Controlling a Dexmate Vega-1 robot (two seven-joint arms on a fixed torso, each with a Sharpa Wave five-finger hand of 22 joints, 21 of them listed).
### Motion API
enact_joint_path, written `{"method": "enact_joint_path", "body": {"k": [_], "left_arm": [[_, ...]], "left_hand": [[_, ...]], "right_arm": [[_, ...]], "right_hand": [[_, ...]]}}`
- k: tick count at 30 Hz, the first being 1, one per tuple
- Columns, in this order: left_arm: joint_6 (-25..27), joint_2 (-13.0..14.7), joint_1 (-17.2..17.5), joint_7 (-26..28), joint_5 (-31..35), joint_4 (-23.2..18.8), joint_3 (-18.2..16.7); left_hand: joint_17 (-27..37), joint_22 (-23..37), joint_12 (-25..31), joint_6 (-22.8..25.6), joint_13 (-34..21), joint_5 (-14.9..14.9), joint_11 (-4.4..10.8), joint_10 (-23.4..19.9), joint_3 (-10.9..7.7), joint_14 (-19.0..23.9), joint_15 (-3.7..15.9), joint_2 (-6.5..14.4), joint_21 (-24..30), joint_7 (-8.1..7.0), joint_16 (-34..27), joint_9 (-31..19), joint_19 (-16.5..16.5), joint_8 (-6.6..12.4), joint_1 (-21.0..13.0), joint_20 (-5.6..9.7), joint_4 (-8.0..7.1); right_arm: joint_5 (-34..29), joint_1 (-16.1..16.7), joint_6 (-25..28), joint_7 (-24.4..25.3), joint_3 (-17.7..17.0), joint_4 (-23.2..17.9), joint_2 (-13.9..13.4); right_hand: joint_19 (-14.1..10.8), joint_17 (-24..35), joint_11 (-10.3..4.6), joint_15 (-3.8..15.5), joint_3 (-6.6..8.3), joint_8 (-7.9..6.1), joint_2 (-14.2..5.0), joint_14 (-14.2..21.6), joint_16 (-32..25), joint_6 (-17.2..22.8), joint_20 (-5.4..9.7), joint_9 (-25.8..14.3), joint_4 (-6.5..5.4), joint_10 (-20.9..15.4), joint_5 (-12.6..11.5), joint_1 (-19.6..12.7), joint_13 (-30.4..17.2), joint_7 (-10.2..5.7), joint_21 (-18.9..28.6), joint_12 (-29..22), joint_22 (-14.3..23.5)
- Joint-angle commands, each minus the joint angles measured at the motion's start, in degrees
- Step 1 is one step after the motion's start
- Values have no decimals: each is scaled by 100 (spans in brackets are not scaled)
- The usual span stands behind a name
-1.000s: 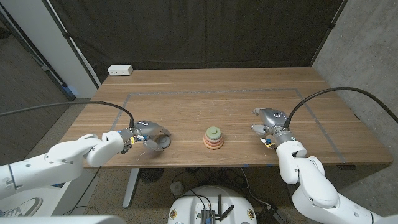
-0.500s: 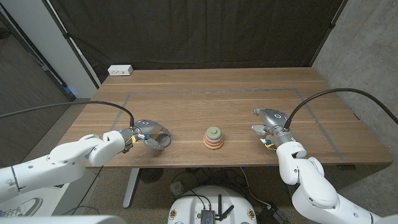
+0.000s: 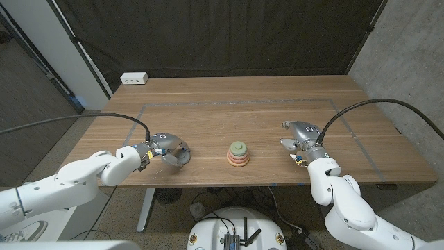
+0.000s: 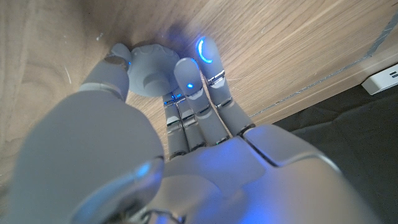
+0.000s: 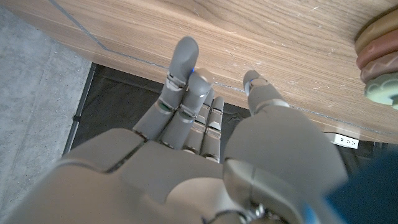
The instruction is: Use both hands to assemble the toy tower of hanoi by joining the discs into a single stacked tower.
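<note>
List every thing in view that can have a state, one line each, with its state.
Left hand: fingers curled around the grey piece, holding it on the table.
Grey piece: in the left hand's grip, apart from the tower.
Disc tower: upright, several discs stacked, green on top, untouched.
Right hand: holds nothing, fingers apart, clear of the tower.
Power strip: lying at the table's far left edge.

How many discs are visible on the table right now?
5, maybe more hidden: four in the stacked tower at the table's front middle, and one grey disc gripped by the left hand.
</note>
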State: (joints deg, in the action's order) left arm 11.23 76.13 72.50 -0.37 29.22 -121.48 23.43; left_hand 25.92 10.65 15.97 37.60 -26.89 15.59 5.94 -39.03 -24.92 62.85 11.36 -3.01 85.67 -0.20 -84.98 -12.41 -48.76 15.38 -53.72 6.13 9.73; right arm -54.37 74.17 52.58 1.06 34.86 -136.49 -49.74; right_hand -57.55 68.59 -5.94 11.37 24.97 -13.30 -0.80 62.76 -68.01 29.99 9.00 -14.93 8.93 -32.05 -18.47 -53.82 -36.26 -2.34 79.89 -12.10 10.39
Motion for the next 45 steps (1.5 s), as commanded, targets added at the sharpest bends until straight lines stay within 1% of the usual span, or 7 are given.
{"method": "enact_joint_path", "body": {"k": [1, 11, 24, 29, 34, 37, 45], "left_arm": [[117, 39, 18, -32, -12, -149, -109], [452, 281, 156, -118, -153, -495, -364], [484, 424, 123, -228, -506, -686, -595], [425, 492, 236, -78, -798, -721, -791], [463, 622, 289, -106, -1006, -815, -964], [503, 780, 421, -48, -1228, -905, -1207], [564, 985, 527, -90, -1476, -1030, -1513]], "left_hand": [[51, 14, -2, 80, -72, 64, 179, -285, -53, 51, 116, 86, 56, 7, -34, -26, -82, -1, -59, 585, -2], [108, 10, -36, 91, -141, 89, 186, -314, -77, 29, 116, 101, 74, 10, -17, -44, -72, -32, -77, 581, -15], [209, 6, -56, 164, -232, 121, 212, -427, -105, 96, 115, 130, 107, 28, -45, -64, -94, -58, -88, 582, -19], [236, 5, -50, 233, -257, 138, 232, -496, -122, 102, 116, 136, 119, 19, -40, -70, -112, -49, -101, 584, -13], [290, 5, -60, 283, -274, 154, 238, -523, -139, 137, 115, 142, 131, 7, -67, -74, -133, -44, -121, 588, -5], [315, 5, -61, 295, -279, 163, 238, -556, -148, 148, 115, 143, 136, 0, -75, -77, -141, -48, -132, 589, -2], [374, 6, -64, 350, -299, 182, 267, -616, -161, 191, 115, 142, 151, -5, -100, -83, -170, -46, -140, 588, -4]], "right_arm": [[-34, -94, 76, -13, 95, -42, -44], [-56, -59, 94, 104, 99, -66, -33], [-177, -61, 194, 72, 166, -102, 9], [-209, -71, 196, 63, 200, -92, 44], [-241, -81, 217, 36, 213, -89, 71], [-264, -92, 245, 15, 226, -84, 104], [-280, -98, 262, 6, 232, -67, 144]], "right_hand": [[21, 15, -6, 129, -7, -3, -7, 34, 14, 49, 347, -1, -8, -67, -57, 6, -22, 7, 35, 7, 16], [21, 35, 7, 130, -6, -7, -11, 51, 4, 65, 346, -1, 0, -79, -66, 18, -15, 20, 37, 13, 16], [19, 20, -2, 130, -2, -8, -16, 29, 30, 78, 347, -1, 6, -92, -77, 34, -24, 17, 40, 12, 15], [18, 21, 5, 130, -1, -6, -17, 29, 33, 80, 346, -2, 10, -97, -82, 41, -17, 26, 42, 19, 15], [23, 25, 0, 130, 2, -1, -18, 33, 31, 71, 347, -2, 14, -97, -87, 44, -23, 35, 39, 19, 14], [24, 44, 5, 131, 3, -3, -19, 58, 12, 79, 347, -2, 17, -102, -92, 46, -18, 11, 40, 22, 14], [24, 44, 6, 130, 7, 3, -24, 55, 17, 75, 346, -2, 18, -112, -99, 56, -29, 35, 41, 18, 14]]}}
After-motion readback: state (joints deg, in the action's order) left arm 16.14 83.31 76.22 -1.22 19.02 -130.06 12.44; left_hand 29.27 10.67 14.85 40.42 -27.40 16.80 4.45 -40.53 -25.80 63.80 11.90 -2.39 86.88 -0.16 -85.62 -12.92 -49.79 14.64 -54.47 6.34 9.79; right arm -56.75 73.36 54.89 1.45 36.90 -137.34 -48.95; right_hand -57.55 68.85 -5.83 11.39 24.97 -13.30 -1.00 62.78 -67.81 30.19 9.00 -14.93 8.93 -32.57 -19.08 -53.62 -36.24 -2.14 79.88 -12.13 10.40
